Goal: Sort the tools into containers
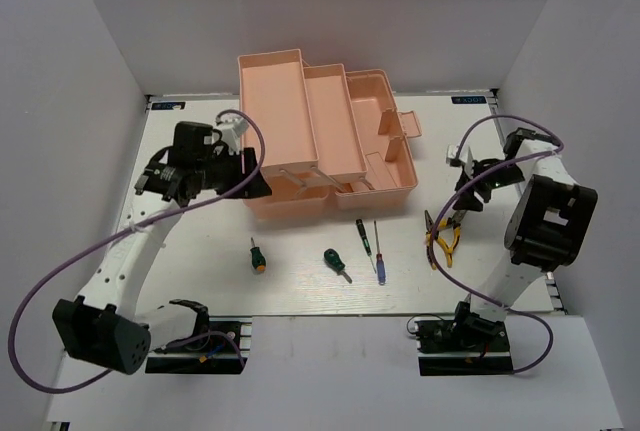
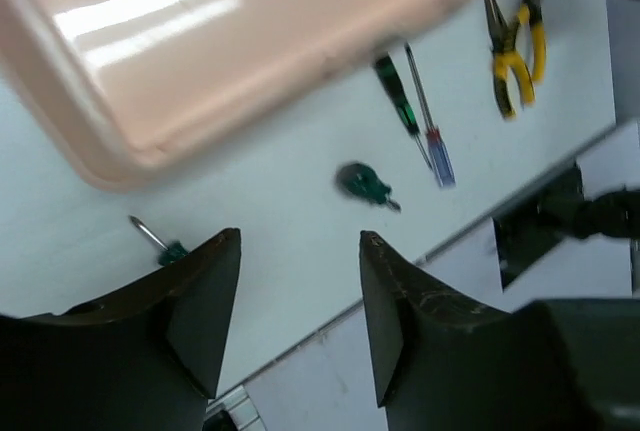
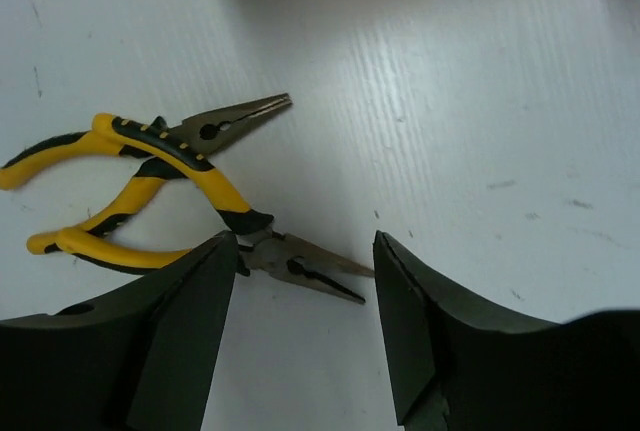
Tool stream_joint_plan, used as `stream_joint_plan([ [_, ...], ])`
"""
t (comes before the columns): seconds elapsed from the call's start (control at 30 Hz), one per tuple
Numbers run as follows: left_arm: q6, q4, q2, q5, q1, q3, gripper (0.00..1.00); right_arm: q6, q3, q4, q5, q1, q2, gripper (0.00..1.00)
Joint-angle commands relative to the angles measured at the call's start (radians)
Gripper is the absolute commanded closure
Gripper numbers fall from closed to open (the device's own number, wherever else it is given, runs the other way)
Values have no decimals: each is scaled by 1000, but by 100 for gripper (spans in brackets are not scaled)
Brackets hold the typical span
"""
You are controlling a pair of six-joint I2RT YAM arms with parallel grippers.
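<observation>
Status: sorting not begun, by my reading. Every tool I can see lies on the tabletop [image 1: 300,296], and I see none in the toolbox [image 1: 275,101], which stands open at the far centre with its tiers folded out.

Left claw [image 2: 300,241]: jaws apart, nothing between them. In the overhead view it sits just beside the toolbox's left front corner.

Right claw [image 3: 305,246]: jaws apart, nothing held. It hangs directly above the yellow-handled pliers [image 3: 205,176], at the nose end.

Tool positions: pliers at the right, in front of the toolbox; dark-green thin screwdriver [image 1: 365,236] and blue thin screwdriver [image 1: 379,261] side by side at centre; stubby screwdriver [image 1: 335,263] to their left; orange-tipped stubby screwdriver [image 1: 258,255] further left.

Risks noted:
- The right wrist view shows two noses and two pivots, so I judge two pairs of pliers lie crossed. Closing on one may drag or flip the other.
- The right claw is lined up over smooth tapered metal, not the handles. A grip there could slip.
- The left claw is close to the toolbox wall. A careless swing could knock it and shift the trays.
- The two thin screwdrivers lie near each other, so one closure could catch both.
</observation>
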Motion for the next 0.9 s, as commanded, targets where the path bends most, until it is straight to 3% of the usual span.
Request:
stream_joint_plan([
  [0.0, 22, 43, -71, 112, -54, -88, 38, -272, -66, -106, 18, 28, -10, 37],
  [0.13, -52, -6, -175, -124, -67, -122, 35, -347, -205, -66, 50, 62, -50, 35],
  [0.2, -88, 12, -243, -157, -67, -131, 33, -303, -275, 61, 64, 90, -83, 35],
  [0.4, -141, 123, -252, 30, -78, -178, 33, -193, -347, 216, 128, 139, -82, 39],
  [0.43, -141, 136, -243, 46, -88, -178, 33, -188, -338, 215, 131, 142, -71, 48],
  [0.53, -132, 146, -217, 63, -111, -178, 42, -195, -271, 108, 127, 141, -54, 61],
  [0.63, -132, 175, -173, 84, -147, -169, 51, -218, -226, 5, 127, 137, -48, 87],
  [0.7, -132, 205, -145, 93, -171, -169, 55, -232, -215, -64, 119, 137, -63, 98],
  [0.87, -132, 280, -18, 73, -282, -142, 55, -223, -215, -152, 38, 144, -160, 100],
])
